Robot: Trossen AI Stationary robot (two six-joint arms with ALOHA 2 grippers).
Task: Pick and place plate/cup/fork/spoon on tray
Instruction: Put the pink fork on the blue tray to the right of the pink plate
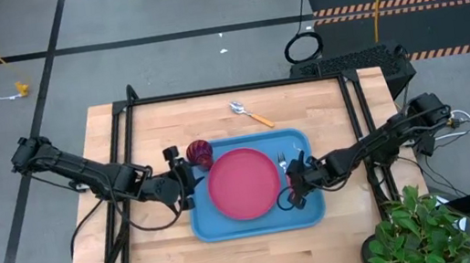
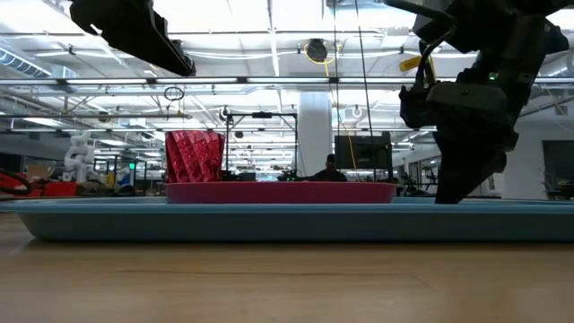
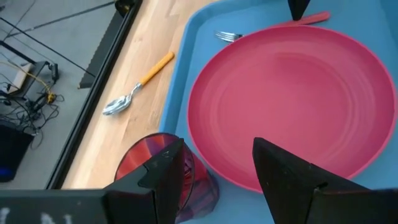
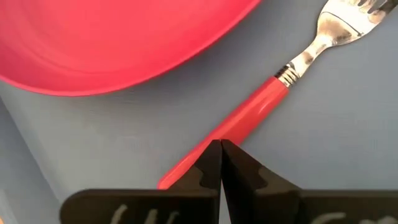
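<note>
The blue tray (image 1: 257, 225) lies on the wooden table. The pinkish-red plate (image 1: 242, 183) lies flat in its middle. The dark red cup (image 1: 199, 153) stands upright in the tray's far left corner. The fork (image 1: 286, 163) lies flat on the tray right of the plate. The orange-handled spoon (image 1: 251, 115) lies on the table beyond the tray. My left gripper (image 3: 217, 174) is open and empty, raised above the tray's left edge near the cup (image 3: 155, 162). My right gripper (image 4: 219, 152) is shut, low over the fork's red handle. My right gripper points down at a slant from the table's right side. Its shut fingertips stand over the fork's handle (image 4: 249, 115), between its middle and its free end, and cover that stretch. I cannot tell whether they touch it. The fork lies flat on the tray.
Black frame rails (image 1: 125, 133) run along the table's left, far and right sides. A green plant (image 1: 425, 234) stands at the near right corner. Bare wood lies between the tray and the table's near edge (image 1: 235, 261).
</note>
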